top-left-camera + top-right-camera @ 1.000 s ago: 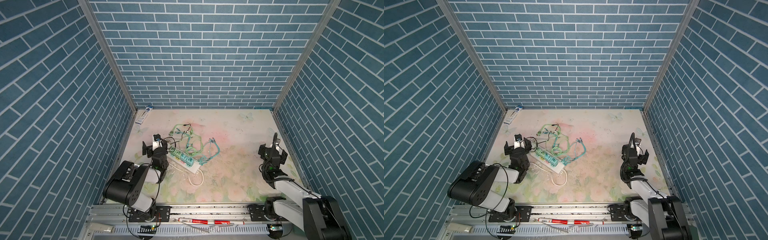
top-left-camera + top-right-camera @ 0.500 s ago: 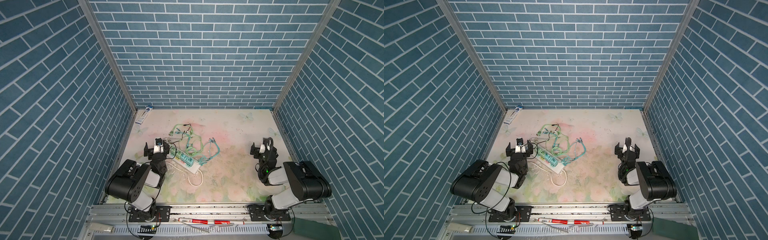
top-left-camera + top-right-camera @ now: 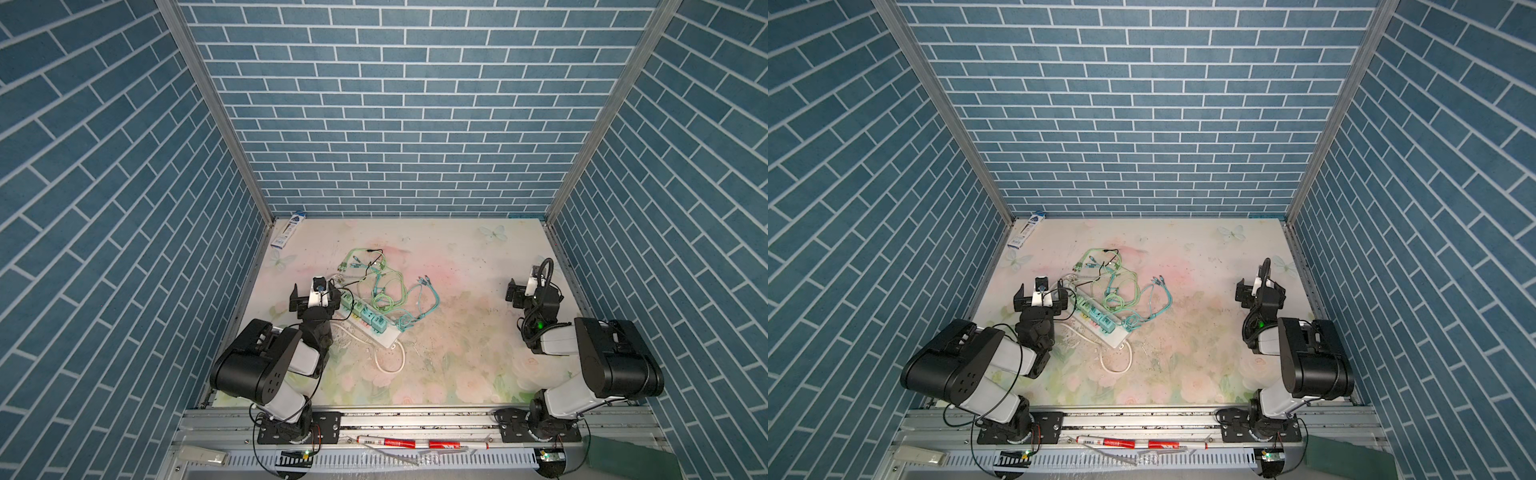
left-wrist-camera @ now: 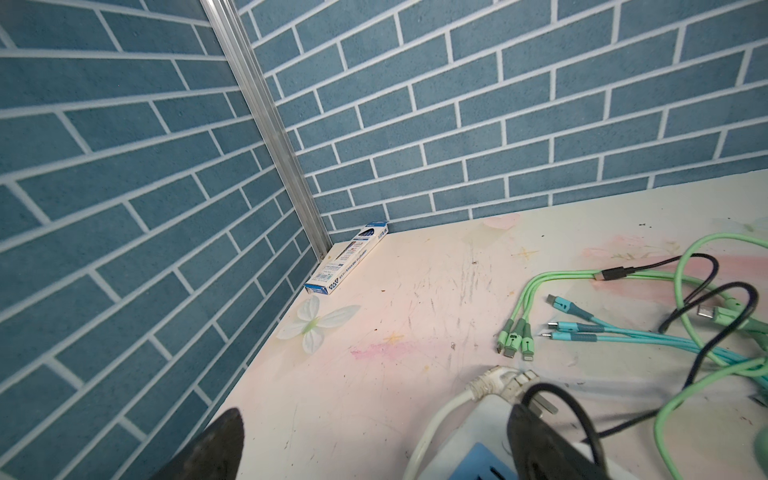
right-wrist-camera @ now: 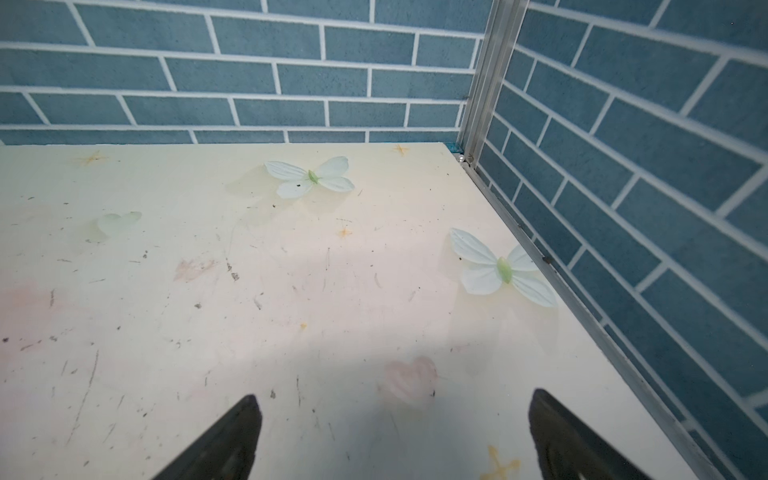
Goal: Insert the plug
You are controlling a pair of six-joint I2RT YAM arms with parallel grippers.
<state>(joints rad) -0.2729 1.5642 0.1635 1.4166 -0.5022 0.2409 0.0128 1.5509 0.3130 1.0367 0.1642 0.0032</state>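
Floral-printed tabletop (image 3: 457, 332) is what I'm working over, boxed in by blue brick walls (image 3: 395, 104) on three sides.

Nearest me, a red-and-white pen (image 3: 395, 442) lies along the metal rail that carries both arm bases.

On the left, the left gripper (image 3: 313, 291) is held above the table, its fingers (image 4: 216, 449) spread wide with nothing between them. On the right, well apart from everything else, the right gripper (image 3: 534, 293) hangs over bare table with its fingers (image 5: 224, 440) just as wide and empty.

A white power strip (image 3: 388, 338) lies diagonally just right of the left gripper, from far left to near right, with two green and two teal adapters seated in it. Its white cord (image 3: 390, 365) loops off the near end.

In my left wrist view the white plug (image 4: 494, 380) lies flat on the table, prongs bare, just past the tip of one finger and not gripped.

Just beyond the strip lies a tangle of green and teal charging cables (image 3: 390, 291), with one thin black lead running through it.

Farthest back, a small blue-and-white box (image 3: 286, 232) rests along the left wall in the far left corner.
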